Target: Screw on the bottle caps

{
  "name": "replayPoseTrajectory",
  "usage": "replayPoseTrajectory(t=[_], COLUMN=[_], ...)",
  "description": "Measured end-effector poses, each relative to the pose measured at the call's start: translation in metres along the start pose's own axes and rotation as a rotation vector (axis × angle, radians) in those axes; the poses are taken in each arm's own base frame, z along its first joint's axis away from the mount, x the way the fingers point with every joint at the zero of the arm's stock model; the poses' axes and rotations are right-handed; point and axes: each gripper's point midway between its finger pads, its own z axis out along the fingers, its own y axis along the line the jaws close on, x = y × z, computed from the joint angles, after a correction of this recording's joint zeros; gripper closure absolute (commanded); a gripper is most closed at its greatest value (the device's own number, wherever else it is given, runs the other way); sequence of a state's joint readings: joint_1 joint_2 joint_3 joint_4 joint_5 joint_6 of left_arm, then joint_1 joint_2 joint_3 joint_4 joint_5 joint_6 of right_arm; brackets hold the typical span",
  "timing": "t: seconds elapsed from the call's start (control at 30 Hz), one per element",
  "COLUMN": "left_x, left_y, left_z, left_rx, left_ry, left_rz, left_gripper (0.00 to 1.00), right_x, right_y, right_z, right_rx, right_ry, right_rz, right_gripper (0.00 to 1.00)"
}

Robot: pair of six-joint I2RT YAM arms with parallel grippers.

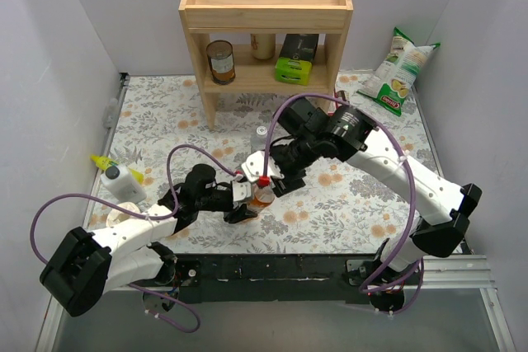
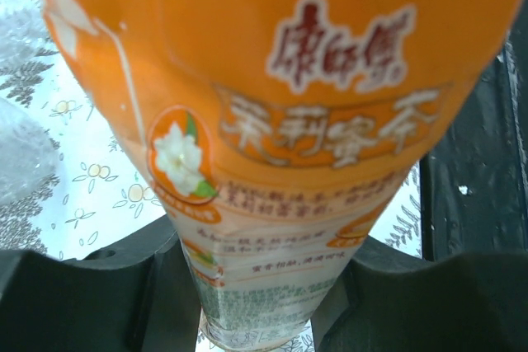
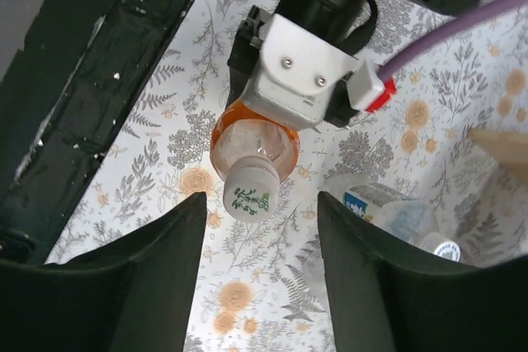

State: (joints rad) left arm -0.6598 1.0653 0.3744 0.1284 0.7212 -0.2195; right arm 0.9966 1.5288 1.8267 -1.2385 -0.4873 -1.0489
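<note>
Left gripper (image 2: pixel 260 302) clenched on orange-liquid plastic drink bottle (image 2: pixel 272 121), toward 6 o'clock of floral-cloth table (image 1: pixel 355 195). Small white round plastic cap (image 3: pixel 250 193) sits on its neck. Right gripper (image 3: pixel 261 204) released; fingers (image 3: pixel 165 269) flank cap at 3 and 9 o'clock, apart from it.

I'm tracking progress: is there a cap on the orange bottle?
Yes, a white cap sits on the neck of the orange bottle in the right wrist view.
</note>
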Motion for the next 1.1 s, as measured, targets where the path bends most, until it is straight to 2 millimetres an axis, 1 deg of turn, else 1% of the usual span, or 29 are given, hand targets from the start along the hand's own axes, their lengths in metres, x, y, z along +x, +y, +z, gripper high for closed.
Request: replayPoseTrajectory(t=[0.1,0.2,0.4,0.5,0.6,0.67,0.73,0.83,0.9,0.97,1.03,1.1], left_x=[0.003,0.005,0.003,0.005,0.006,0.007,0.008,0.008,0.007,0.006,0.006,0.010], left_y=[-0.005,-0.008,-0.010,-0.011,-0.011,-0.012,-0.012,-0.009,-0.005,0.004,0.013,0.023], left_z=[0.000,0.000,-0.001,-0.001,0.000,0.000,0.001,0.001,0.001,0.000,-0.002,-0.005], left_rx=[0.030,0.046,0.060,0.065,0.069,0.073,0.075,0.061,0.035,-0.014,-0.080,-0.153], left_ry=[0.011,0.020,0.020,0.023,0.026,0.027,0.029,0.033,0.034,0.037,0.038,0.053], left_rz=[0.003,0.001,0.000,-0.004,-0.008,-0.011,-0.014,-0.013,-0.020,-0.025,-0.033,-0.051], left_gripper=[1.00,1.00,1.00,1.00,1.00,1.00,1.00,1.00,1.00,1.00,1.00,1.00], right_x=[0.003,0.008,0.017,0.022,0.024,0.025,0.026,0.026,0.027,0.028,0.027,0.030], right_y=[0.008,0.015,0.020,0.023,0.021,0.019,0.019,0.018,0.017,0.011,0.000,-0.010], right_z=[0.011,0.019,0.026,0.028,0.028,0.028,0.029,0.029,0.030,0.030,0.032,0.037], right_rx=[-0.046,-0.083,-0.111,-0.118,-0.103,-0.088,-0.079,-0.064,-0.052,-0.033,-0.009,0.003], right_ry=[0.025,0.042,0.074,0.088,0.093,0.096,0.097,0.099,0.105,0.123,0.135,0.154], right_rz=[-0.099,-0.156,-0.220,-0.234,-0.253,-0.263,-0.265,-0.234,-0.173,-0.085,0.017,0.124], right_gripper=[0.42,0.44,0.48,0.51,0.58,0.70,0.85,0.99,0.99,0.99,0.99,0.99])
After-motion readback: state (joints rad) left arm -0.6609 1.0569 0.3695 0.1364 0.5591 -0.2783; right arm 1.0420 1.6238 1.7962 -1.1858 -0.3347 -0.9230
